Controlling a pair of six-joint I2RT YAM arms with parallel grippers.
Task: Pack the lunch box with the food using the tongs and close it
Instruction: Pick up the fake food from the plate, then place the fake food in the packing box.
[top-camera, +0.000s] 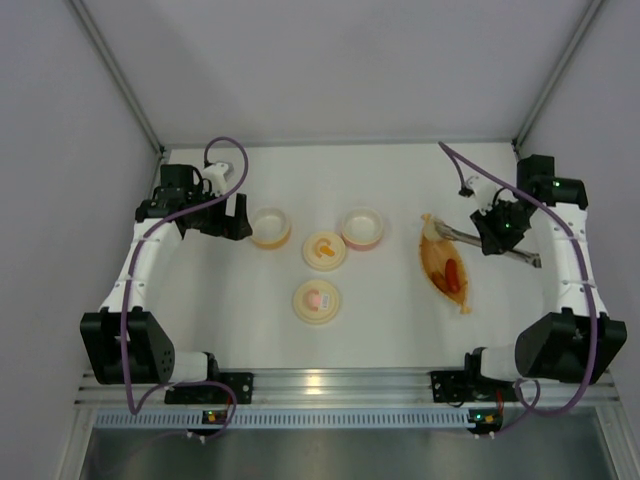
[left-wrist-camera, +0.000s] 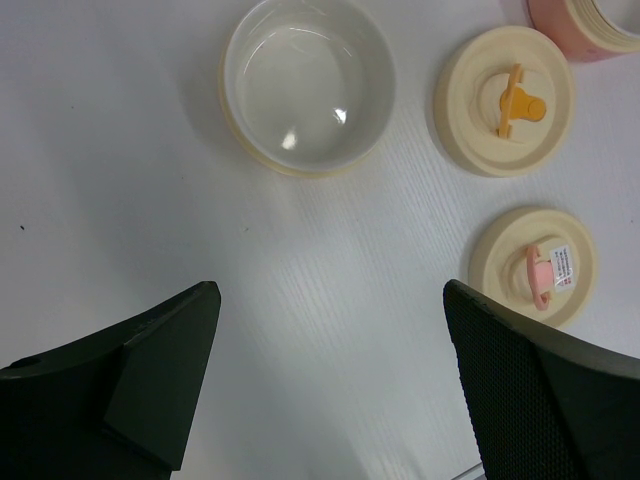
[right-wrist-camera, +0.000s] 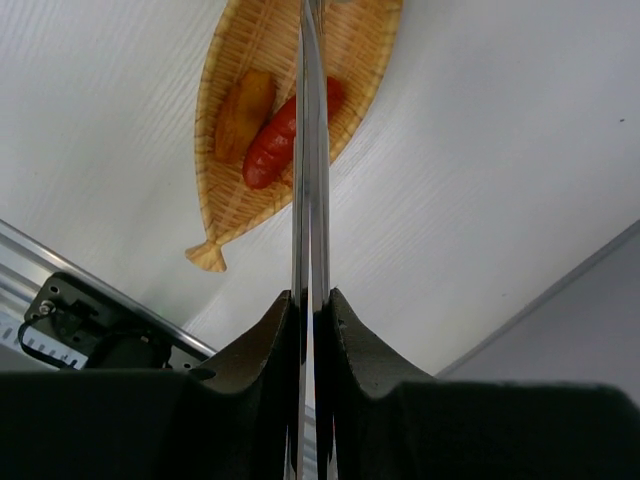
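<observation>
White surface (top-camera: 380, 320). Right pincer (right-wrist-camera: 311, 300) clamped on the tongs (right-wrist-camera: 310, 150), which reach over the boat-shaped tray (right-wrist-camera: 225, 220) holding the red sausage (right-wrist-camera: 272, 150). Left pincer (left-wrist-camera: 330, 295) spread wide above an open round container (left-wrist-camera: 305, 90).

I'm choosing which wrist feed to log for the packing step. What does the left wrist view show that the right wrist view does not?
Only the left wrist: the open left pincer, an empty yellow-rimmed bowl, a cream lid with an orange knob, a cream lid with a pink knob, and the edge of a pink container. Only the right wrist: the right pincer shut on the tongs, plus the woven boat-shaped tray holding a red sausage and a tan food piece. Both: the white tabletop.
</observation>
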